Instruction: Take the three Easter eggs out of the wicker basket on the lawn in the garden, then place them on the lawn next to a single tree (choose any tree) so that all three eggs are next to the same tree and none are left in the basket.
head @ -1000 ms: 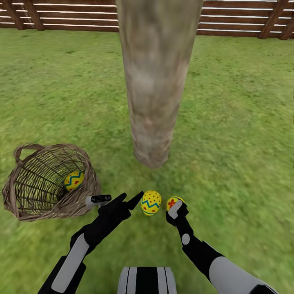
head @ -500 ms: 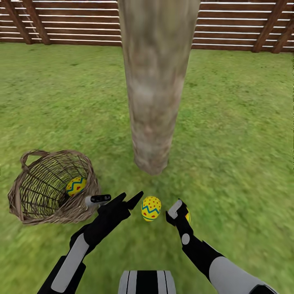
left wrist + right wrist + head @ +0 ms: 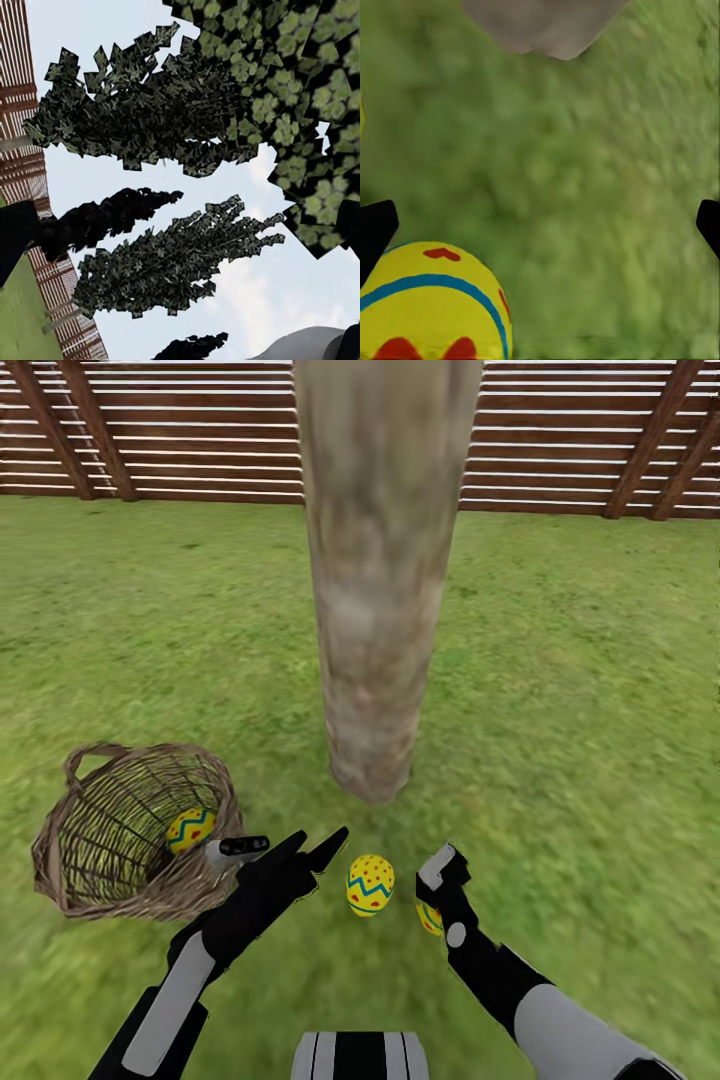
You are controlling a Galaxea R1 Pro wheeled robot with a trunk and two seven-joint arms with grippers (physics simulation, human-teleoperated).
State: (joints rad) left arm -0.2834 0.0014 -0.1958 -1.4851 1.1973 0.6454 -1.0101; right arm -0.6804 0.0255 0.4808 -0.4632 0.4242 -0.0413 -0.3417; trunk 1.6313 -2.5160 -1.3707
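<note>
Grass (image 3: 560, 690) bears an egg (image 3: 430, 918) just beside the right tool (image 3: 441, 868).

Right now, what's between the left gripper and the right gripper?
In the head view, one Easter egg sits on the lawn between the left gripper and right gripper, touching neither.

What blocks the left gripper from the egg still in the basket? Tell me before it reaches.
In the head view, the basket's woven rim and near wall lie between the left gripper and the egg inside. The basket is tipped, its mouth facing the head camera. Nothing else visible intervenes.
</note>
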